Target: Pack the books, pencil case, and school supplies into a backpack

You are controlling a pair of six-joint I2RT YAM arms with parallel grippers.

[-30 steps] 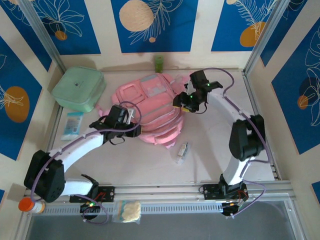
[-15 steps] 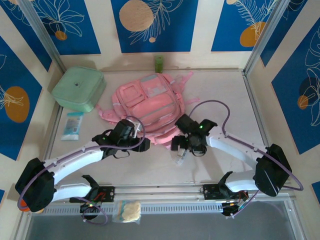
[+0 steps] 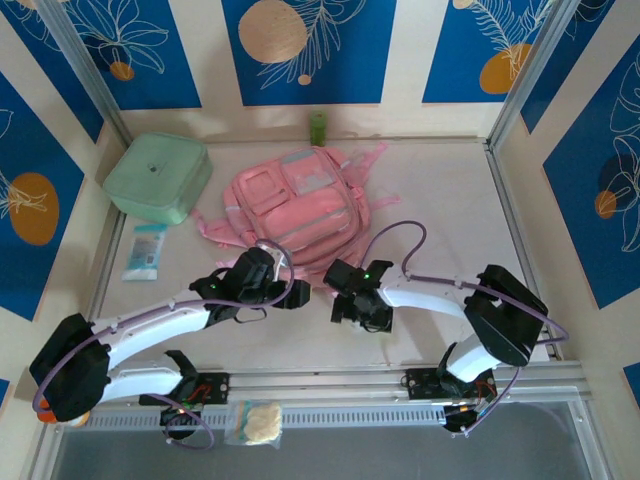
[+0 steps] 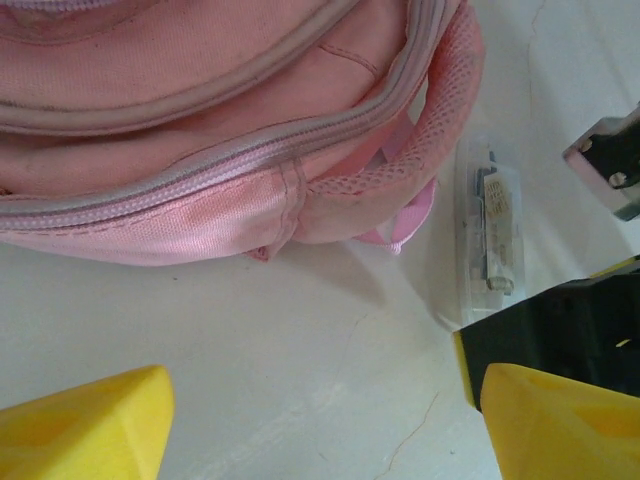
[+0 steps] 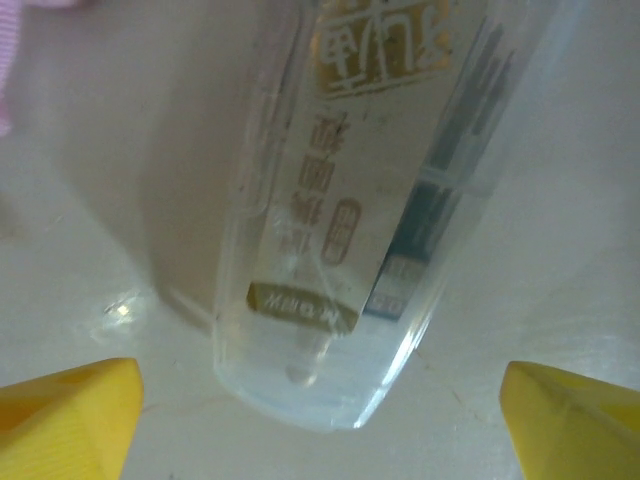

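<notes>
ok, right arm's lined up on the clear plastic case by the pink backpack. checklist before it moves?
1. Right gripper open: ok, yellow fingertips wide apart.
2. Small clear plastic case between them: ok, roughly centred, flat on the white table.
3. Case free of the mesh strap of the soft pink backpack: cannot tell, they lie very close.
4. Backpack's grey zip open for loading: not ok, the stretch in the left wrist view looks shut.
5. Left gripper open and empty: ok.
6. Room between the two grippers: cannot tell, they sit close together.

Bright even light, soft shadows, clear-grey piece (image 5: pixel 340 230) blurred up close (small glint beside it)
</notes>
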